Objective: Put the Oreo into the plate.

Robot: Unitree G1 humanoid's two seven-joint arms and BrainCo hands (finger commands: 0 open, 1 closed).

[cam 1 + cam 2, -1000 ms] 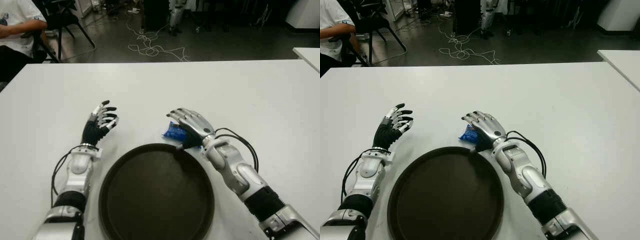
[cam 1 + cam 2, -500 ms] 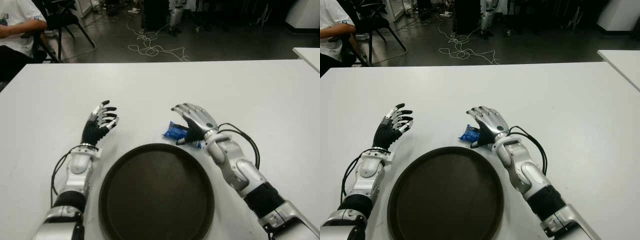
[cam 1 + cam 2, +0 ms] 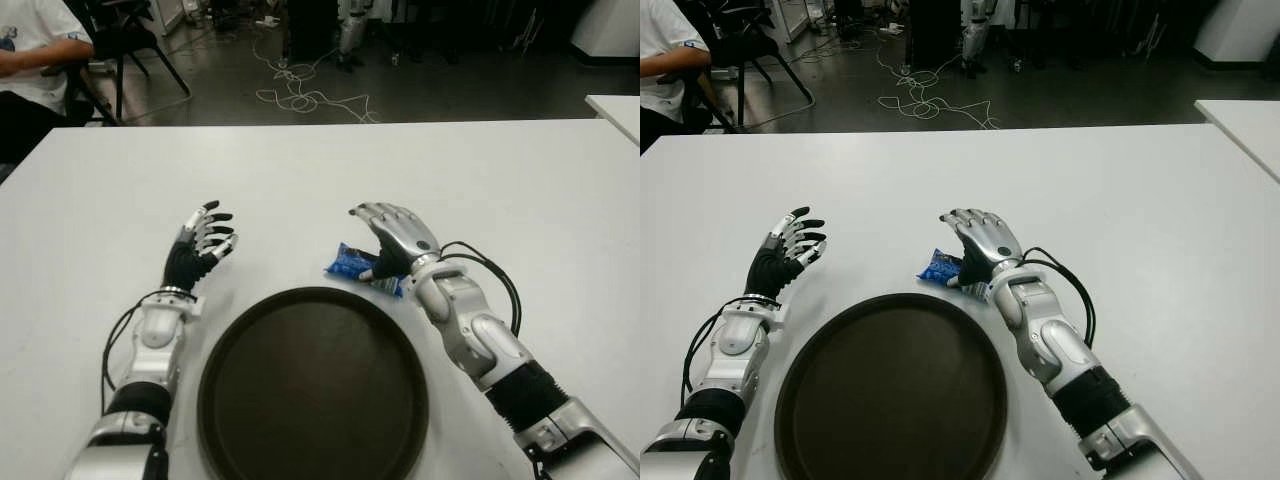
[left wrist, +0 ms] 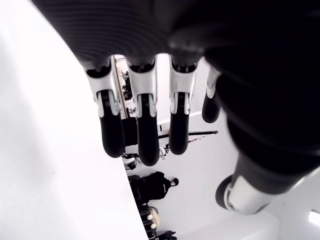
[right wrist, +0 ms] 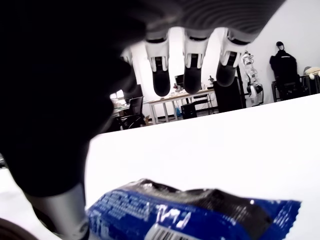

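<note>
A blue Oreo pack [image 3: 349, 264] lies flat on the white table [image 3: 480, 180], just beyond the far rim of the round dark plate [image 3: 310, 395]. My right hand [image 3: 370, 240] hovers at the pack's right end with its fingers spread over it and the thumb low beside the wrapper. In the right wrist view the Oreo pack [image 5: 200, 216] lies under the palm and the fingers [image 5: 192, 70] stretch out above it without closing. My left hand [image 3: 205, 236] shows to the left of the plate, fingers relaxed and holding nothing.
A seated person [image 3: 30, 60] and a chair [image 3: 125, 45] are past the table's far left corner. Cables [image 3: 305, 95] lie on the floor behind the table. Another white table's corner [image 3: 615, 108] shows at the right edge.
My right hand has risen and drawn back to the right, uncovering more of the Oreo pack. The pack and the left hand have stayed in place.
</note>
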